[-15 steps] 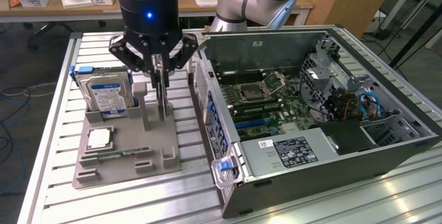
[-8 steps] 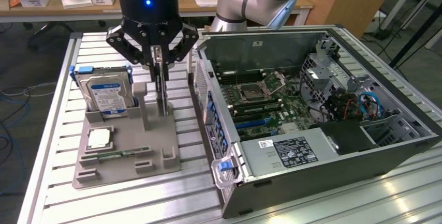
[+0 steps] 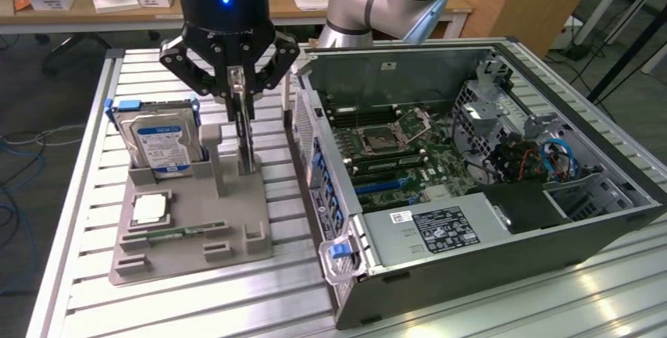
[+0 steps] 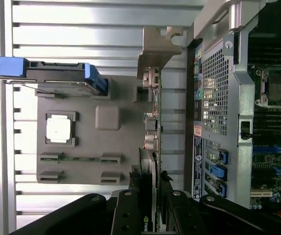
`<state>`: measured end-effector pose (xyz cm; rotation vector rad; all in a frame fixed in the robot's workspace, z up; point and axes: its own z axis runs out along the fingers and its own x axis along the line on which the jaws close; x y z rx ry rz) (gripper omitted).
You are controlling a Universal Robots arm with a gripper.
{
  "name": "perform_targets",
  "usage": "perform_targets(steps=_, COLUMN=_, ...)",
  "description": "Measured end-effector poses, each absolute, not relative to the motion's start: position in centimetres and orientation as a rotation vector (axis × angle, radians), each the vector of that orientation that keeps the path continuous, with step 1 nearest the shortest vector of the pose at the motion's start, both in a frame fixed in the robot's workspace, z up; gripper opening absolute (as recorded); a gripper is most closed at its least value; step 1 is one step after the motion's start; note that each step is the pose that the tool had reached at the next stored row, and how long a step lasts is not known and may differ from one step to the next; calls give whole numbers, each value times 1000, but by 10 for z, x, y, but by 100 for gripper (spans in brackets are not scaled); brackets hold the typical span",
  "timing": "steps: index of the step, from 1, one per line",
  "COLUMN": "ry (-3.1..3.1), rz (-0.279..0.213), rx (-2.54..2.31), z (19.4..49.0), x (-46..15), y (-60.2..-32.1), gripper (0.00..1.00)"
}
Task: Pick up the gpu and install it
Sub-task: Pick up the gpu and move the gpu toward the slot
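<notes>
On the slatted desk point(image 3: 83, 197) sits one grey holder point(image 3: 172, 264). From the exterior view's left it carries one blue-railed hard drive point(image 3: 156, 139) standing upright, one processor point(image 3: 151, 208) lying flat, one memory stick point(image 3: 183, 233) standing on its long edge, and one gpu point(image 3: 244, 131) standing on edge. The pincer point(image 3: 240, 80) is clamped on the gpu's top. Just beside the holder lies one open computer case point(image 3: 469, 283), with its motherboard point(image 3: 407, 151) inside.

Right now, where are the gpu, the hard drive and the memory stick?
gpu point(image 3: 245, 141), exterior view: lower part of the upright card.
hard drive point(image 3: 164, 147), exterior view: its white label.
memory stick point(image 3: 180, 233), exterior view: middle of the green strip.
</notes>
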<state>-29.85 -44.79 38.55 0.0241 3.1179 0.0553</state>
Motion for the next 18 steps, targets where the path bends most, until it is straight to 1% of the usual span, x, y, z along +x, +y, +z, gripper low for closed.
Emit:
perform_targets(steps=13, ry=3117, rz=56, rx=11, z=407, x=-298, y=-448, gripper=26)
perform_targets(steps=18, ry=3117, rz=56, rx=11, z=408, x=-298, y=-448, gripper=26)
